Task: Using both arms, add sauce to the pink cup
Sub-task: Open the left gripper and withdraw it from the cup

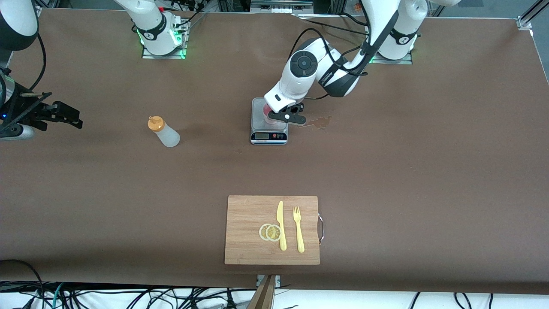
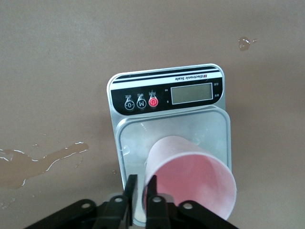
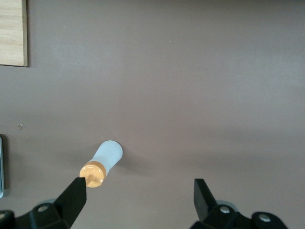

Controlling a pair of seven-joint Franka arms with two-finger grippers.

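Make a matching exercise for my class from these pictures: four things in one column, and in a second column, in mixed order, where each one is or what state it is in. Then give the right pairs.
Column one:
1. pink cup
2. sauce bottle
3. lemon slices
4. right gripper

Column two:
A. on the wooden cutting board, beside the yellow knife
B. open, above the bare table
C. on the scale, its rim between the left gripper's opening fingers
D. standing alone on the table, toward the right arm's end

Pairs: 1-C, 2-D, 3-A, 4-B
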